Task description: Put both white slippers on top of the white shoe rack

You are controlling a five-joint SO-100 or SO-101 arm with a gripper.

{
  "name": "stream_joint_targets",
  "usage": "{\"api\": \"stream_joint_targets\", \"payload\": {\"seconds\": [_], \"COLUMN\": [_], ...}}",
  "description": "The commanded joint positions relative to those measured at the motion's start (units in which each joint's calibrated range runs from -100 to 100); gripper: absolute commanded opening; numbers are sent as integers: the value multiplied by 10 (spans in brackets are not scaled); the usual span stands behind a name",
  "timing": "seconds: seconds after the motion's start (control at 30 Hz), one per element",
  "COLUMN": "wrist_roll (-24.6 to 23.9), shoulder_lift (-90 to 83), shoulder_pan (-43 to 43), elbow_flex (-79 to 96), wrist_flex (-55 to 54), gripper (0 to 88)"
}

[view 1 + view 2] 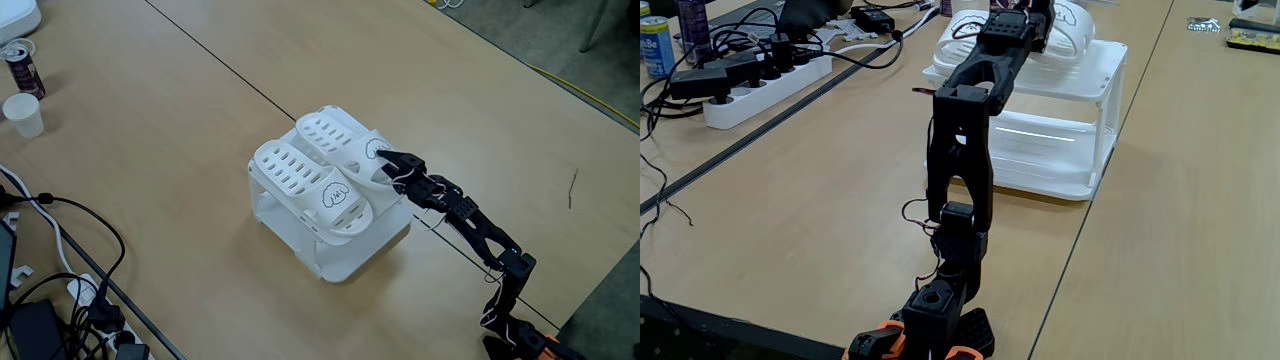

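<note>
White perforated plastic slippers [320,175] both lie atop the boxy white plastic shoe rack [345,255]; the black gripper [388,165] rests against the far slipper's strap (light, stiff, best held there).

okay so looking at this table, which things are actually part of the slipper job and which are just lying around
Part of the job: the two white slippers, the white shoe rack they sit on, the gripper at the farther slipper.

Lying about: paper cup, drink can, power strip, cables.
</note>
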Motion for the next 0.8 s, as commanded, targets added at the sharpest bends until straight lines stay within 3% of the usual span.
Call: {"api": "stream_joint_targets", "payload": {"seconds": [0.0,0.13,0.4,0.77], "wrist_roll": [4,4,4,4], "shoulder_lift": [-9,-10,-10,-20], "shoulder_pan": [10,10,10,10], "elbow_flex": [-10,-1,0,25], "wrist_flex": [-10,-11,-11,-6], "gripper": [8,16,197,195]}}
